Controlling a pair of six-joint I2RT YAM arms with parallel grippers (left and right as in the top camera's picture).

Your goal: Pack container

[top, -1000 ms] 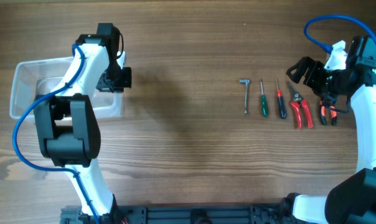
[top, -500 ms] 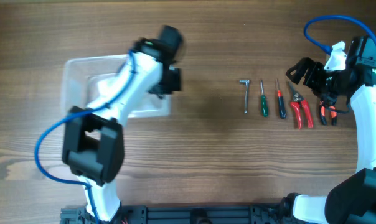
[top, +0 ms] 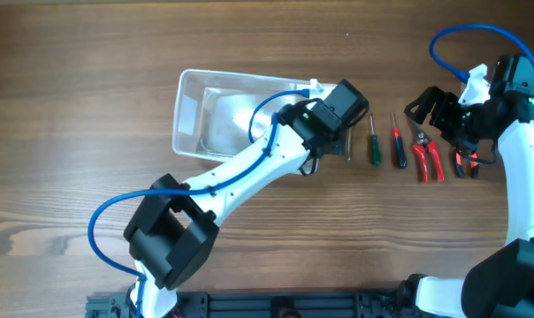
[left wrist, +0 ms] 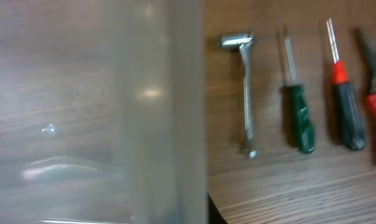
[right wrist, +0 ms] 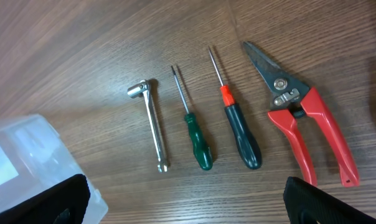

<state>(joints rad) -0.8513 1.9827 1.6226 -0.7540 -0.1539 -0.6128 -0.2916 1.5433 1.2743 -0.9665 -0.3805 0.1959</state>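
– Container (top: 196,115): where was it?

– Held above the table (top: 249,35), just left of the silver wrench (left wrist: 246,93). They were close, but I judged they were not touching. My left tool (top: 309,155) was clamped shut on the thin wall facing the wrench.

– And your other tool?

– My right tool (top: 431,104) hung well to the right of the wrench with its fingers wide apart and nothing between them. It was past the green screwdriver (left wrist: 298,118) and the red-and-black screwdriver (left wrist: 347,112), above the red cutters (right wrist: 306,124).

– What could have gone wrong?

– Three things, I thought. Lowering the container onto the wrench could have knocked it into the green screwdriver and upset the row. My pinch was on a slim, slick, flexible wall, so a jerk could have let it slip or tipped the whole thing up. And my left arm lay across the open top and partly over the wrench, so the right tool risked a collision with it when it came in with a load.
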